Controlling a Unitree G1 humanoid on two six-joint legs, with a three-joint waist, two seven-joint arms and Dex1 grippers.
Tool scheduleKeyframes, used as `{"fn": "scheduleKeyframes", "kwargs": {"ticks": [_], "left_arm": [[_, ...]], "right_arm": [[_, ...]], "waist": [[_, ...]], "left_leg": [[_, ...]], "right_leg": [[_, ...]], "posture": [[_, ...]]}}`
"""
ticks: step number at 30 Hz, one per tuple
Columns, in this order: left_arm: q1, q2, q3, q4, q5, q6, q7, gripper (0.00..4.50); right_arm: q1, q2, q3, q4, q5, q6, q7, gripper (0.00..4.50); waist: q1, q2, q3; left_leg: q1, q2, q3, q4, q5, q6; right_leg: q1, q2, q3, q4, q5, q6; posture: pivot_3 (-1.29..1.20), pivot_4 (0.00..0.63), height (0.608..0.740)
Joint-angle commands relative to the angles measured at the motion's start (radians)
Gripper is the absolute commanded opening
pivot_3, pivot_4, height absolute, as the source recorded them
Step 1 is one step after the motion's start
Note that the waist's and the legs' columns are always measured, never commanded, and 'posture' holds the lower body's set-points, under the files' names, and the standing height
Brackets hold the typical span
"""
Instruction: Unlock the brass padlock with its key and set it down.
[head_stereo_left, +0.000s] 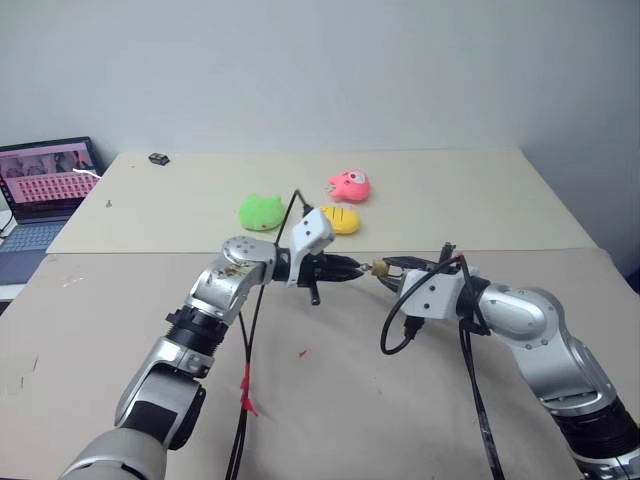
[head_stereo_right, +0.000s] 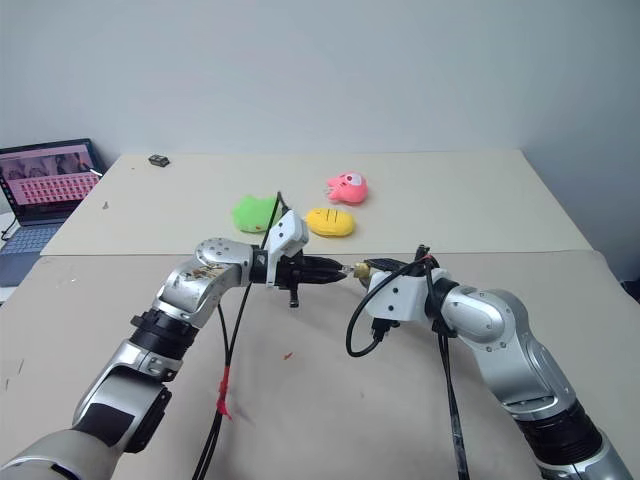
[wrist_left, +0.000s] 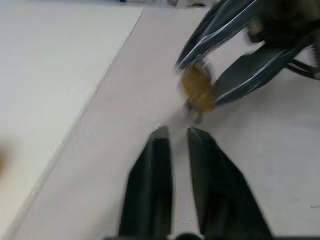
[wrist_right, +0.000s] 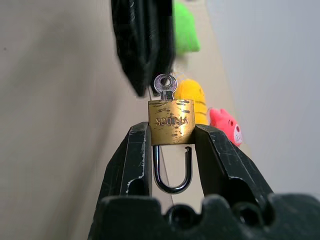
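We see the brass padlock (wrist_right: 170, 121) pinched by its body between the two fingers of the right gripper (wrist_right: 171, 145), near the centre of the right wrist view, held above the desk (head_stereo_left: 330, 400); its silver shackle (wrist_right: 172, 170) hangs back toward the palm, and one leg appears lifted free of the body with a small gap, so we judge it already unlocked; the key (wrist_right: 165, 86) sits in the keyhole with its round bow sticking out toward the left gripper (wrist_left: 180, 134); that gripper's fingers stand slightly apart with a narrow slit between them and nothing in it, their tips just short of the key in the left wrist view. In the left eye view both grippers meet just right of centre, with the yellow plush toy (head_stereo_left: 340, 219), the green plush toy (head_stereo_left: 260, 212) and the pink plush toy (head_stereo_left: 349, 185) further up the frame. The risks we foresee: the left gripper could nudge the key or the lock and twist the small smooth body out of the pinch; the right gripper might release too high, so the lock bounces or the key drops out; and a careless press on the shackle could snap it shut again.
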Motion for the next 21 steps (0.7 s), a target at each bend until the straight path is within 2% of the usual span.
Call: {"fn": "scheduleKeyframes", "kwargs": {"ticks": [1,2,5,8,21], "left_arm": [[-0.038,-0.022,0.105,-0.06,-0.128,0.203,0.033,2.47],[-0.047,-0.025,0.132,-0.07,-0.173,0.264,0.03,2.81],[-0.066,-0.032,0.205,-0.099,-0.282,0.403,0.037,2.81],[-0.068,-0.037,0.239,-0.129,-0.338,0.47,0.054,2.81],[-0.039,-0.033,0.174,-0.157,-0.303,0.434,0.08,2.81]], "right_arm": [[-0.016,0.006,-0.022,-0.035,0.018,-0.021,0.0,0.91],[-0.016,0.007,-0.022,-0.034,0.018,-0.022,0.0,0.91],[-0.015,0.01,-0.021,-0.031,0.017,-0.025,0.003,0.91],[-0.014,0.012,-0.02,-0.029,0.016,-0.027,0.004,0.91],[-0.012,0.01,-0.03,-0.035,0.014,-0.021,0.006,0.91]], "waist": [[0.0,0.0,0.0],[0.001,0.0,0.0],[0.001,0.0,0.0],[0.001,0.0,0.0],[0.001,0.0,0.0]], "left_leg": [[0.0,0.0,-0.001,0.0,0.0,0.0],[0.0,0.0,-0.001,0.0,0.0,0.0],[0.0,0.0,-0.001,0.0,0.0,0.0],[0.0,0.0,-0.001,0.0,0.0,0.0],[0.0,-0.001,-0.002,0.0,0.002,-0.003]], "right_leg": [[0.0,0.0,-0.001,0.0,0.0,0.0],[0.0,0.0,-0.001,0.0,0.0,0.0],[0.0,0.0,-0.001,0.001,0.0,0.0],[0.001,0.0,-0.001,0.001,0.0,-0.001],[0.001,0.0,0.0,0.0,0.0,-0.001]], "posture": [[0.0,0.15,0.655],[0.0,0.15,0.655],[0.0,0.15,0.655],[0.0,0.15,0.655],[0.0,0.15,0.655]]}}
